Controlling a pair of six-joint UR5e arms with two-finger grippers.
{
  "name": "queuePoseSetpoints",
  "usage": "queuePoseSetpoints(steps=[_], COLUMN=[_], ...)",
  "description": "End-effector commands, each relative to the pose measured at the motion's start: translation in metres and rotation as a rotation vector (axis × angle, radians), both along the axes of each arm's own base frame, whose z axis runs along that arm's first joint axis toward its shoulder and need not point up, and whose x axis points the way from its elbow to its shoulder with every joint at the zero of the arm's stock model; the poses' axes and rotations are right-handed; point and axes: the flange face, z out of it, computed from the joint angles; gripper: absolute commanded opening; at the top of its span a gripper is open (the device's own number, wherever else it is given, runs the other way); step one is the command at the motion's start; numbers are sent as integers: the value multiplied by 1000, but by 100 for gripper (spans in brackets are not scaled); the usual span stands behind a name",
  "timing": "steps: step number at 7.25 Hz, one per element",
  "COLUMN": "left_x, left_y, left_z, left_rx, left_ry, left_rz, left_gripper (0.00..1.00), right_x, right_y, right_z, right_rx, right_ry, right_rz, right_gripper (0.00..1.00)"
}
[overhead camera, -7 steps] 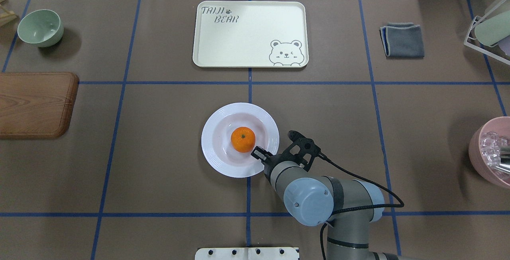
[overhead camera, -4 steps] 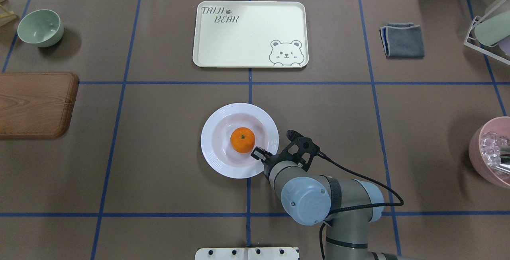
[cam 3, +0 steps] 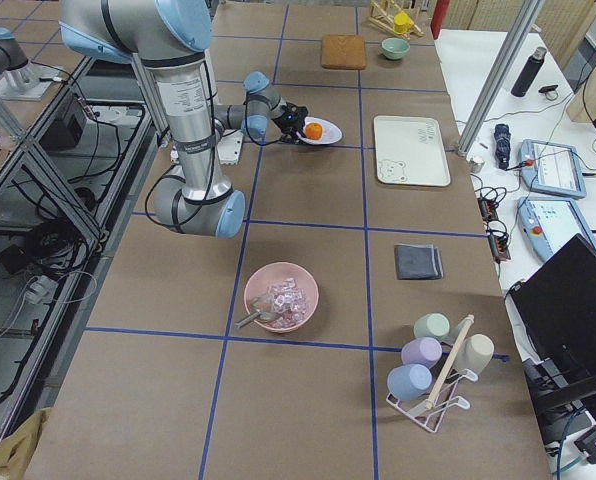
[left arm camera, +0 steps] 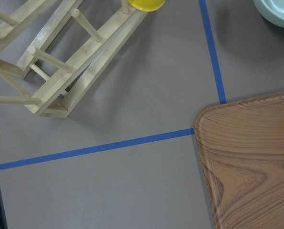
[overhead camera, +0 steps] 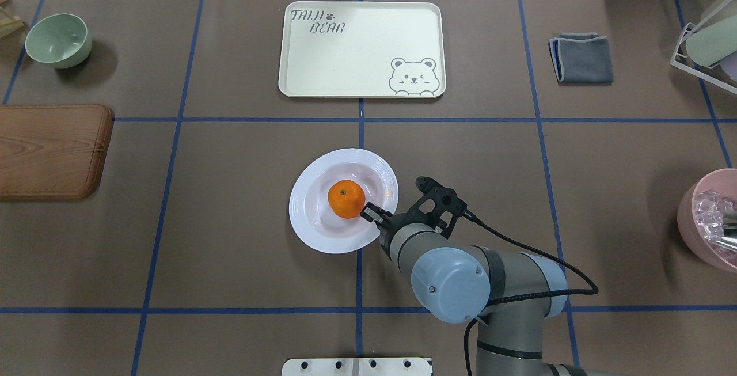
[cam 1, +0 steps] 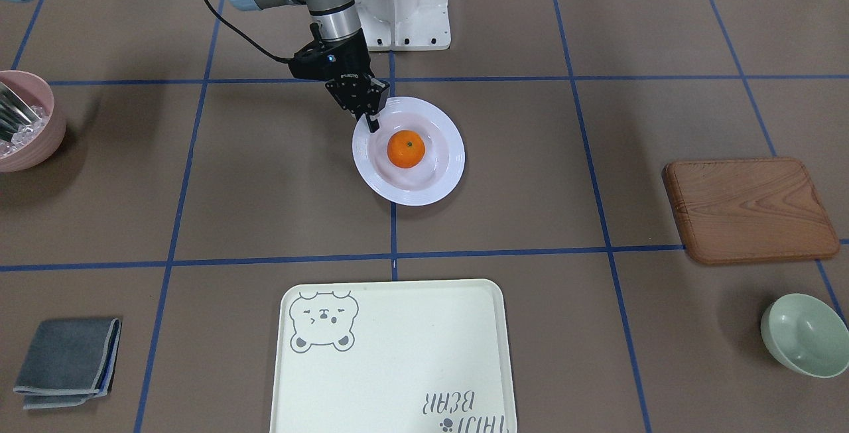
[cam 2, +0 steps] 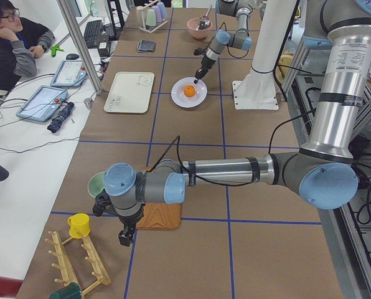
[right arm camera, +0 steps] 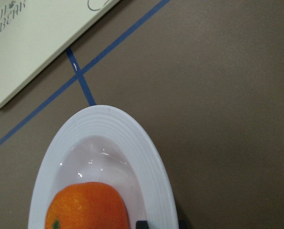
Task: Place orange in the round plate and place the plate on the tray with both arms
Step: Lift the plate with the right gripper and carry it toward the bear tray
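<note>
Beside right hand, orange (on plate)

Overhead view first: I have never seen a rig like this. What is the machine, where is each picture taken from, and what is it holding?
It is a two-armed robot at a table. The overhead view looks from behind it, the front-facing view faces it, two side views look along the table, and each wrist carries a camera. The right gripper pinches the rim of the round plate, which holds the orange. The tray lies farther out, apart from the plate. The left gripper hangs by the wooden board; open or shut, I cannot tell.
</note>
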Motion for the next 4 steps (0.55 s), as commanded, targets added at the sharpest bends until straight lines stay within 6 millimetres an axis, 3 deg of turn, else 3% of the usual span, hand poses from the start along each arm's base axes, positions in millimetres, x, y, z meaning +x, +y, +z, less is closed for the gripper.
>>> queuePoseSetpoints(steps=[1, 4], left_x=[0, 0], left_y=[-1, -1], left_z=[-1, -1], left_rx=[0, 1], left_ry=[0, 0], left_rz=[-1, -1], left_gripper=[100, 100], right_x=[22, 56], right_y=[-20, -64], right_z=[-13, -23], right_rx=[-1, -14], right_ry=[-36, -80], right_rz=[44, 105], right_gripper=[0, 0])
